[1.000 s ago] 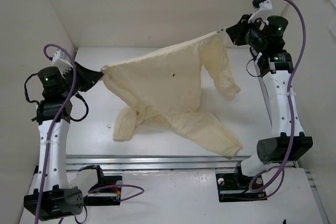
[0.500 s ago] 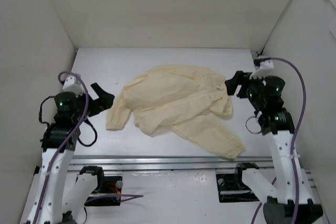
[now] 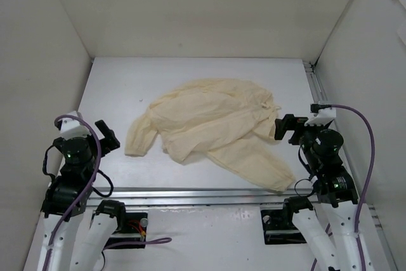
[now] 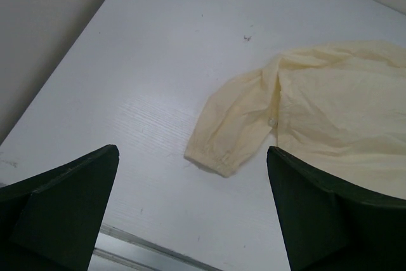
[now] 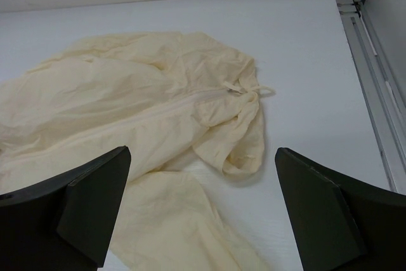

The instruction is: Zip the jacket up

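Observation:
The pale cream-yellow jacket (image 3: 209, 125) lies crumpled on the white table, its sleeves spread to the left and toward the near right. In the left wrist view a sleeve cuff (image 4: 219, 150) lies ahead of my left gripper (image 4: 190, 207), which is open and empty, apart from the fabric. My left gripper (image 3: 108, 136) sits at the jacket's left. My right gripper (image 3: 283, 128) is open and empty just right of the jacket. The right wrist view shows the jacket (image 5: 127, 112) with a drawstring (image 5: 247, 91) and a folded sleeve between my right gripper's (image 5: 203, 214) wide fingers.
White walls enclose the table (image 3: 190, 74) on the left, back and right. A metal rail (image 3: 209, 193) runs along the near edge, and another rail (image 5: 368, 74) runs along the right side. The arm bases stand below the near rail.
Both grippers let go of the jacket, which dropped from being stretched in the air to lying on the table. Both arms pulled back toward the near edge and lowered.

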Robot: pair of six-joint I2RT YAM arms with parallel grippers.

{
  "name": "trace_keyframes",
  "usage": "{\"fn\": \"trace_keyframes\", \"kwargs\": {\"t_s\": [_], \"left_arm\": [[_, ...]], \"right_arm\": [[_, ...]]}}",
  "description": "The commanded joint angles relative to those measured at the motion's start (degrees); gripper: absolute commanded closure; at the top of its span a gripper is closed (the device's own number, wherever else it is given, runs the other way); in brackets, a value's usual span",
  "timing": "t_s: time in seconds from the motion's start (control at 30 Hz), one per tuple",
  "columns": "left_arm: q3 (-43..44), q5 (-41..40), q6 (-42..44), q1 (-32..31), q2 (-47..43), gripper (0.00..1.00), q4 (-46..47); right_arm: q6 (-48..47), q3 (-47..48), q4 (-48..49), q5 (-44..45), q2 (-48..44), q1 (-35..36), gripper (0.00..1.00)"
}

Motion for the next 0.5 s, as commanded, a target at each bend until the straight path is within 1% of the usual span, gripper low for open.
{"fn": "trace_keyframes", "kwargs": {"t_s": [0.0,0.13,0.2,0.47], "left_arm": [[-4.3,-4.8,1.5,-0.9,-2.8,0.00,3.3],[-6.8,-5.4,3.8,-1.6,-8.9,0.00,7.4],[-7.0,-6.9,3.4,-1.6,-9.9,0.00,7.0],[-6.9,-7.3,3.4,-1.6,-7.9,0.00,7.0]], "right_arm": [[0.4,-1.1,2.1,4.9,0.9,0.5,0.02],[0.3,-1.4,2.1,8.2,0.1,0.6,0.02],[0.4,-1.4,2.0,8.0,0.1,0.9,0.02],[0.3,-1.4,2.2,7.0,0.2,0.9,0.02]]}}
